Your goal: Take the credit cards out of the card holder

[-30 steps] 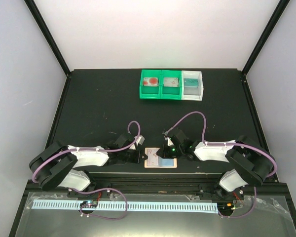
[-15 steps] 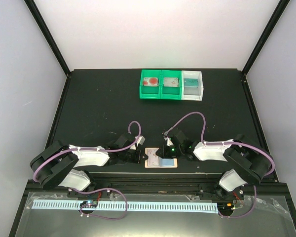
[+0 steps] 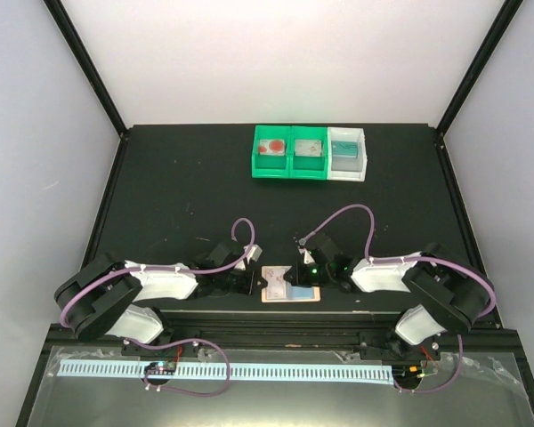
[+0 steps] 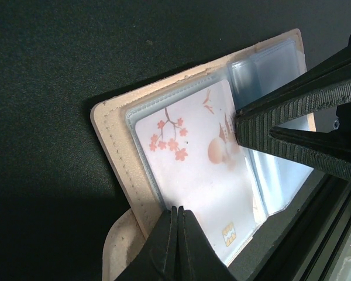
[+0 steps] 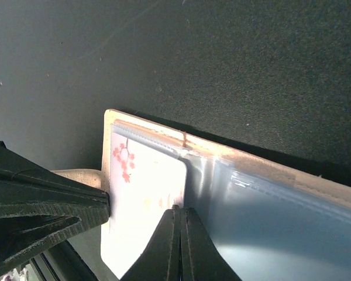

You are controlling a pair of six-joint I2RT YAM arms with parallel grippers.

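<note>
The card holder (image 3: 290, 302) lies open near the table's front edge, between my two grippers. Its tan stitched border (image 4: 114, 146) frames clear sleeves. A white credit card (image 4: 193, 170) printed with pink blossoms and a gold chip sits in the left sleeve. My left gripper (image 4: 178, 209) is shut, its tips resting on the card's outer edge by the border. My right gripper (image 5: 179, 209) is shut too, tips on the card's (image 5: 146, 193) inner edge beside the blue-grey sleeves (image 5: 281, 216). From above, the left gripper (image 3: 252, 282) and right gripper (image 3: 298, 277) flank the holder.
Two joined green bins (image 3: 289, 153) and a white bin (image 3: 347, 153) stand at the back of the black table, each with something inside. The table's front rail (image 4: 327, 234) runs just beyond the holder's near side.
My right gripper has closed its jaws over the holder's middle. The left gripper and the holder have stayed put.
</note>
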